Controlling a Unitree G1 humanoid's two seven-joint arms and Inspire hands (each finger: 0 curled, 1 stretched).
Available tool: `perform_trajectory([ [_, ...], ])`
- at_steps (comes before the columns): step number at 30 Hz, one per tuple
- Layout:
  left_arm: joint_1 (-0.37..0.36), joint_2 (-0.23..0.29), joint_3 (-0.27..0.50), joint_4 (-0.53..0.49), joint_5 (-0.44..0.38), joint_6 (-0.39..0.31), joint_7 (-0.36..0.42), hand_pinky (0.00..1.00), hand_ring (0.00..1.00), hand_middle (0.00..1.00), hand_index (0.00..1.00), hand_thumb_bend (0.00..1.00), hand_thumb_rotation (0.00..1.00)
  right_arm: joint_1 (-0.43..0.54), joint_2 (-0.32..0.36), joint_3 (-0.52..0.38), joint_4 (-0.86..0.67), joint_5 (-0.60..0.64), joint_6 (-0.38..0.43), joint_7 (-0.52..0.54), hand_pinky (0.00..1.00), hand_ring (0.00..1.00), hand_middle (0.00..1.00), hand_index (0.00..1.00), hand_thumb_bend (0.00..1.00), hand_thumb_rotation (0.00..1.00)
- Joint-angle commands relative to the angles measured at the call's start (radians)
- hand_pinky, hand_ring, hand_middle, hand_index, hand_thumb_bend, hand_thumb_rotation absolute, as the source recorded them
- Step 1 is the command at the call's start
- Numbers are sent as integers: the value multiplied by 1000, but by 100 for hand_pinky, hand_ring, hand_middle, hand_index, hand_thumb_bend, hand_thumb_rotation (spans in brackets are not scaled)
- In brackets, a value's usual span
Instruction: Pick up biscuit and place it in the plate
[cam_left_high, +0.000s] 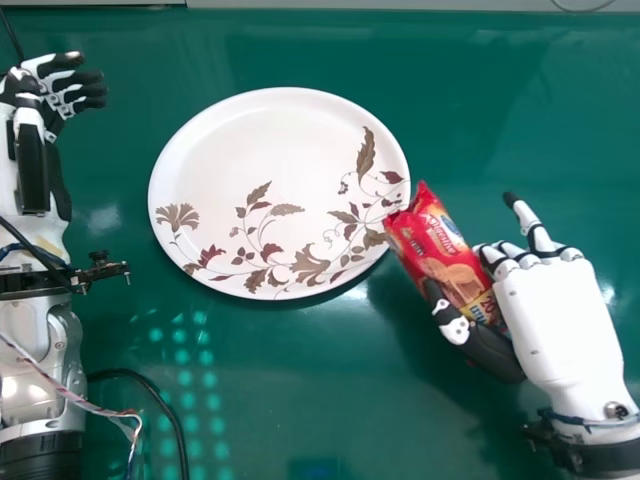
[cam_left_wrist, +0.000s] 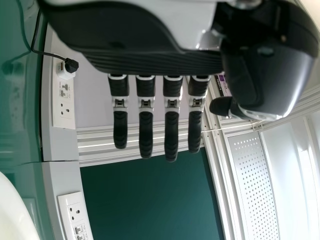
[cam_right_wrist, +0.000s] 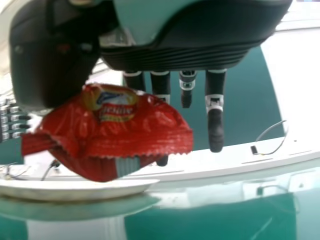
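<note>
The left hand (cam_left_high: 75, 85) is on the left side, past the plate. Its fingers are apart from its thumb and hold nothing. It looks like it has no job to do here.

Next comes the big white plate (cam_left_high: 270, 150), with brown and dark red flowers and leaves on it. It sits flat on the shiny green table (cam_left_high: 300, 390).

Just by the right rim of the plate is the red biscuit packet (cam_left_high: 435, 250). It is tilted, and its top end reaches over the rim. I can't tell if it touches the plate.

On the far right is the right hand (cam_left_high: 555, 315). It has the packet pinched, with the thumb on one side and some fingers on the other.

The packet should be light. The wrapper looks thin, crinkly and a bit slippery, so it could slide if the hold is loose. The biscuits inside are likely hard but easy to snap, so a big squeeze could make crumbs. The best place to hold it is round the fat middle, not by the flappy ends.

The picking up looks done. Now the hand should carry it over the middle, go down low, and let go gently. If it lets go here, the packet could tip off the rim.
</note>
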Motion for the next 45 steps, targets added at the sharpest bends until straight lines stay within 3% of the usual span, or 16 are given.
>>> perform_trajectory([
  [1,16,5,7,-4,0,-5,3,61,61,63,68,9,15,-22,-10,-18,-34,22,5,10,41,45,48,49,50,0],
  [13,20,0,-1,-16,32,6,17,65,63,64,69,10,23,-316,-103,-15,6,56,6,98,41,45,47,49,50,0],
  [21,25,-4,-6,-26,33,3,16,64,63,63,68,10,25,-570,-156,72,120,98,-29,163,42,45,47,48,50,0],
  [31,31,1,-7,-26,30,2,1,64,63,64,68,10,27,-846,-134,235,336,96,-36,208,42,42,43,49,50,0],
  [39,37,-9,-15,-45,34,22,4,65,64,64,68,11,28,-1066,-79,402,658,36,-57,83,38,42,43,49,50,0],
  [45,40,-11,-20,-57,37,37,6,66,65,65,69,10,27,-1194,-22,485,876,61,-64,55,39,41,42,51,50,0],
])
